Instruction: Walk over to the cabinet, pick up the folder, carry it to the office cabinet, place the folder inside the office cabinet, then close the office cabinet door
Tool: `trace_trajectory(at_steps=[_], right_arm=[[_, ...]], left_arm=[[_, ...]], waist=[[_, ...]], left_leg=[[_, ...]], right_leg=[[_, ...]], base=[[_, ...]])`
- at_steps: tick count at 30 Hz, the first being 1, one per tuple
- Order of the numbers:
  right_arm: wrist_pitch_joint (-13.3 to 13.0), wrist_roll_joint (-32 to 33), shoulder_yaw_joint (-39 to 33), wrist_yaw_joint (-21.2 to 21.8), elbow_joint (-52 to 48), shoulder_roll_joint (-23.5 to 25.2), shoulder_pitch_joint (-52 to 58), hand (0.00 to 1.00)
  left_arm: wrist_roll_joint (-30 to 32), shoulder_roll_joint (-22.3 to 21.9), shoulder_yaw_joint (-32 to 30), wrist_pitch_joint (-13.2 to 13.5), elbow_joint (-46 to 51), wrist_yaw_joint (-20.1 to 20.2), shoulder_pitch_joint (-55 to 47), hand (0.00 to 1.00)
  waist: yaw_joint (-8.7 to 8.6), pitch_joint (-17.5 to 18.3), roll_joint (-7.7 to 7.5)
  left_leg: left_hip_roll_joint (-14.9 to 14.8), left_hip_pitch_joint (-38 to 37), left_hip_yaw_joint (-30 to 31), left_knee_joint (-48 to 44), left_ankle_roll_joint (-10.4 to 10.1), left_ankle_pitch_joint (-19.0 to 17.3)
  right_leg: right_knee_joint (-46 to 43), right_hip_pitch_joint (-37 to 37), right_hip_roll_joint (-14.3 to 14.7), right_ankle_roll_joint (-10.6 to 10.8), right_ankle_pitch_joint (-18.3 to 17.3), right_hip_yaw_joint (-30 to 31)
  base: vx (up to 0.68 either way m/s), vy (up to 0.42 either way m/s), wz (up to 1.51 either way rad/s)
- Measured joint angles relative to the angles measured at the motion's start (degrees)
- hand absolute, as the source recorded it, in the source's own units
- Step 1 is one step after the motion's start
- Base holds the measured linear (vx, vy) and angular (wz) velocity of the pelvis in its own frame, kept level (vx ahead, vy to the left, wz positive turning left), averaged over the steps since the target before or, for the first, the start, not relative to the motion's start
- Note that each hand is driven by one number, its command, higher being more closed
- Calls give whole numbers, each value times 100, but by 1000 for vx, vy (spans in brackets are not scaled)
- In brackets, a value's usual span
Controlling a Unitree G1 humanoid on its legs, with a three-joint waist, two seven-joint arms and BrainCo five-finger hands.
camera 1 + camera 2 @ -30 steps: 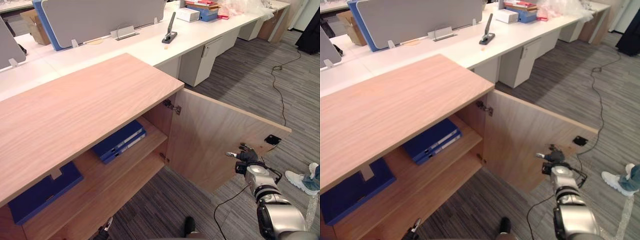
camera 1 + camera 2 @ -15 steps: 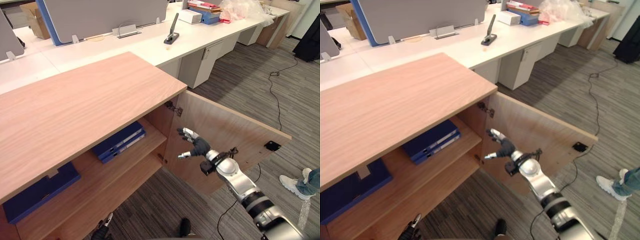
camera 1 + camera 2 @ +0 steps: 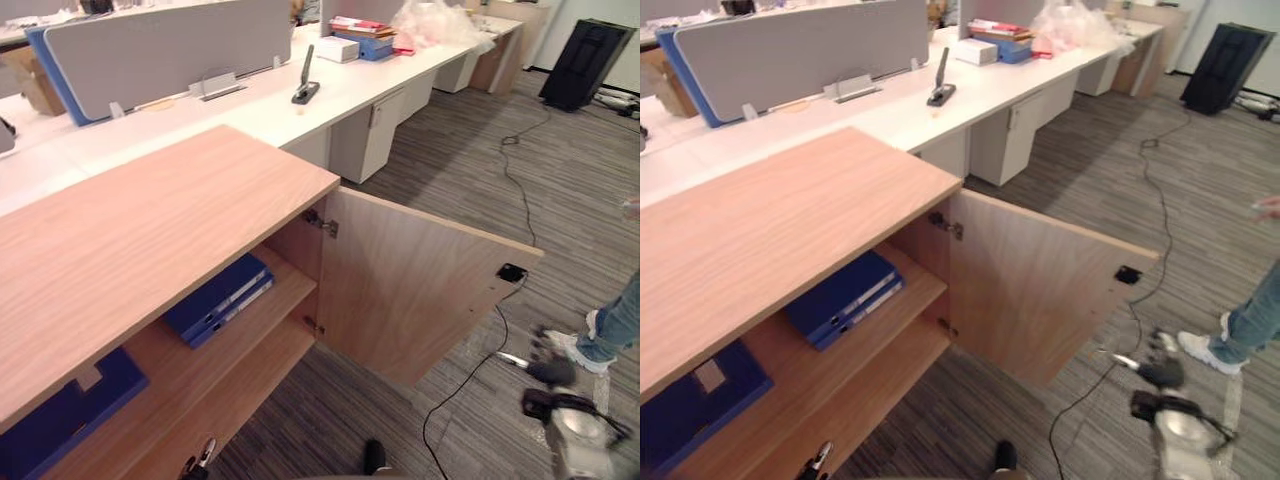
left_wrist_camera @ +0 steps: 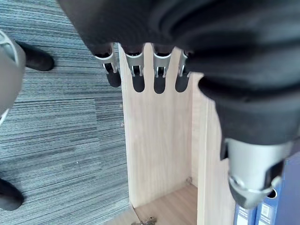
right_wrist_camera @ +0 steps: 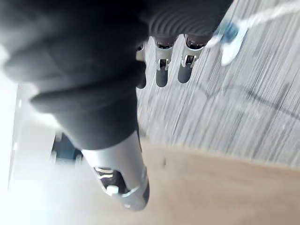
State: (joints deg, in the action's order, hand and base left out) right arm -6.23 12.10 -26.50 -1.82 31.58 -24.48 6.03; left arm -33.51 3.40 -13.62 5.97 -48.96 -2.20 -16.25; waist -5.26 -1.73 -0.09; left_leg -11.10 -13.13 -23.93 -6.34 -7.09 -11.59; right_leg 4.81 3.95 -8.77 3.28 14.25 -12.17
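The wooden office cabinet (image 3: 130,240) stands with its door (image 3: 410,290) swung wide open. Blue folders (image 3: 215,300) lie flat on its upper shelf, and another blue folder (image 3: 60,420) lies further left under the top. My right hand (image 3: 550,372) hangs low over the carpet, past the door's free edge; its fingers (image 5: 161,65) are straight and hold nothing. My left hand (image 3: 200,462) is down low in front of the lower shelf, its fingers (image 4: 138,70) straight and empty, with blue folder spines (image 4: 255,213) just beyond it.
A person's leg and white shoe (image 3: 600,335) stand on the carpet at the right, near my right hand. Behind the cabinet runs a long white desk (image 3: 250,100) with a grey partition (image 3: 160,45). A black case (image 3: 585,65) stands at the far right.
My right hand has pulled back from the door's inner face, up and to the right beyond the door's edge. The camera has shifted too. The door stays open.
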Motion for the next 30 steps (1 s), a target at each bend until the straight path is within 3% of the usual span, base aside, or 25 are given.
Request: trace_trajectory(at_steps=[9, 14, 17, 23, 30], right_arm=[[57, 28, -981, -377, 888, -12, -249, 0], [75, 52, -974, -398, 1526, -494, -1172, 0], [79, 85, -543, -391, 1802, -872, -1873, 0], [82, 262, 574, -323, 2378, -929, -3054, 0], [137, 266, 873, -285, 3027, -960, -4120, 0]], left_arm=[[-11, -2, -755, 4, -4, -37, -4, 0], [-92, 12, -994, 49, -5, -77, 207, 0], [-137, 11, -1003, 76, -9, -76, 275, 0], [-278, 8, -963, 127, -230, -75, 483, 0], [-477, -26, -961, 142, -235, -119, 471, 0]], waist=[[-180, 15, 142], [-176, -181, 335], [-138, -341, 397], [55, -563, 421], [280, -798, 489]], left_leg=[[-146, 106, -508, -363, -190, -274], [-149, 207, -376, -624, -229, -273], [-148, 243, -331, -739, -223, -269], [-106, 458, -146, -785, -225, -270], [-77, 545, 82, -695, -203, -444]], right_leg=[[-1, 387, 271, 8, 75, 537], [-10, 510, 328, -15, 124, 775], [-5, 527, 328, -16, 119, 808], [-1, 680, 279, -4, 130, 835], [0, 718, 268, -9, 152, 801]], base=[[-53, 2, -35], [-6, 7, -24], [-15, -8, -9], [-37, -1, 5], [-48, 26, 9]])
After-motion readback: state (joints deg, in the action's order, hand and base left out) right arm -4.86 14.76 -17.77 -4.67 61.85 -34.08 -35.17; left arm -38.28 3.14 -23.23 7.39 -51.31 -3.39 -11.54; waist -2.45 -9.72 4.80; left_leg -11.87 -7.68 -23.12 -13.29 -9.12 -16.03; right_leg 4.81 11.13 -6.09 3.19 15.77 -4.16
